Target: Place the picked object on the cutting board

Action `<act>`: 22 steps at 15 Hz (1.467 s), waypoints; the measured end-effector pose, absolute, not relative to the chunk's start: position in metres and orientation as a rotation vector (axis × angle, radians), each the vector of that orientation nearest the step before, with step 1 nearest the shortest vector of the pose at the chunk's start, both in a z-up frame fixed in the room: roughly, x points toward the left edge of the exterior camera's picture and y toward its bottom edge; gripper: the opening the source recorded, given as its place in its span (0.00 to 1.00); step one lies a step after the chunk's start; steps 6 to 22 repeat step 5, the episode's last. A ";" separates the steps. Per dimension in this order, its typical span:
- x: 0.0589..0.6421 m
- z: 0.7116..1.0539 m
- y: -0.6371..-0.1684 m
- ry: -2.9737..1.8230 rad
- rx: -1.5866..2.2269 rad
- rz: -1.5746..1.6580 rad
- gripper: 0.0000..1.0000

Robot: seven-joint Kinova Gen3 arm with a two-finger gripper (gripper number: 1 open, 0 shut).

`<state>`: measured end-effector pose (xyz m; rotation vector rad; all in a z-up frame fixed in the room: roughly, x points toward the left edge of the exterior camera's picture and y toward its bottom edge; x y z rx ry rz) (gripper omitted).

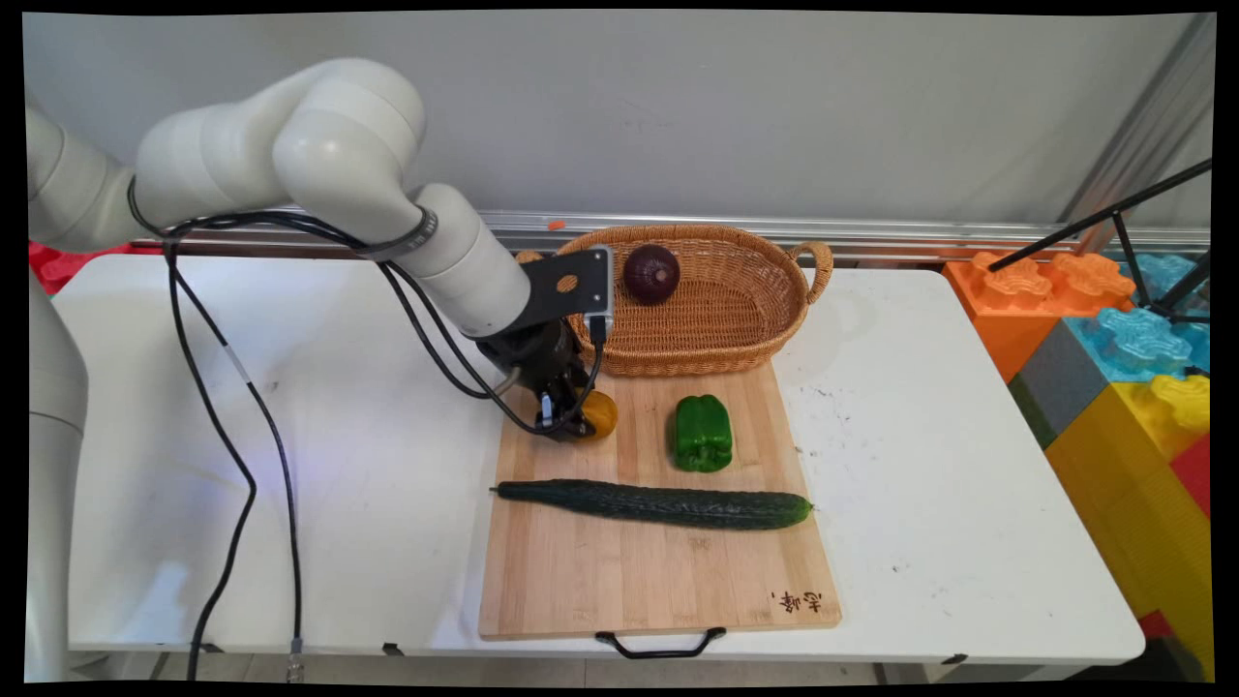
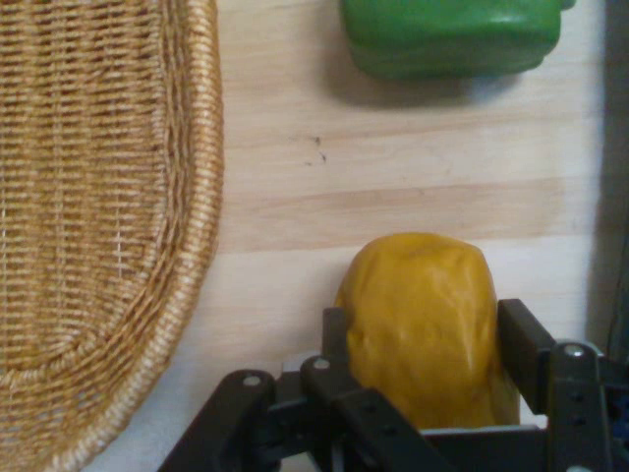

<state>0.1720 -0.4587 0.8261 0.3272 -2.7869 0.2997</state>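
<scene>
Soft, even light is falling from above, casting faint shadows beside the basket (image 1: 697, 300) and pepper (image 2: 452, 34). The desk (image 1: 920, 465) is glaring mildly. The close-up is blurring slightly.

Setting: a robot lab or test bay, staged as a kitchen. What tells you so:

- Arm (image 1: 319, 165), white, with black cables (image 1: 232, 426) hanging loose, upper left of the frame.
- Table (image 1: 968, 503), plain white and scuffed, across the middle.
- Wall (image 1: 726, 106), bare grey, along the top, with a metal rail (image 1: 871, 235) at its foot.
- Foam blocks (image 1: 1123, 348), oversized, in orange, blue and yellow, stacked at the right edge.
- Stand (image 1: 1113, 218), black and thin-legged, upper right.
- Kitchen props at centre: board (image 1: 639, 571), basket (image 1: 716, 310), cucumber (image 1: 658, 503), green pepper (image 1: 702, 434), onion (image 1: 650, 273).
</scene>
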 end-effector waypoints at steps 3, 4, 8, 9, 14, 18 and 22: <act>0.169 0.821 -0.459 -2.774 0.322 0.287 1.00; 0.168 0.820 -0.459 -2.770 0.320 0.280 1.00; 0.167 0.821 -0.458 -2.766 0.320 0.274 1.00; 0.167 0.821 -0.458 -2.766 0.320 0.274 1.00; 0.167 0.821 -0.458 -2.766 0.320 0.274 1.00; 0.167 0.821 -0.458 -2.766 0.320 0.274 1.00; 0.167 0.821 -0.458 -2.766 0.320 0.274 1.00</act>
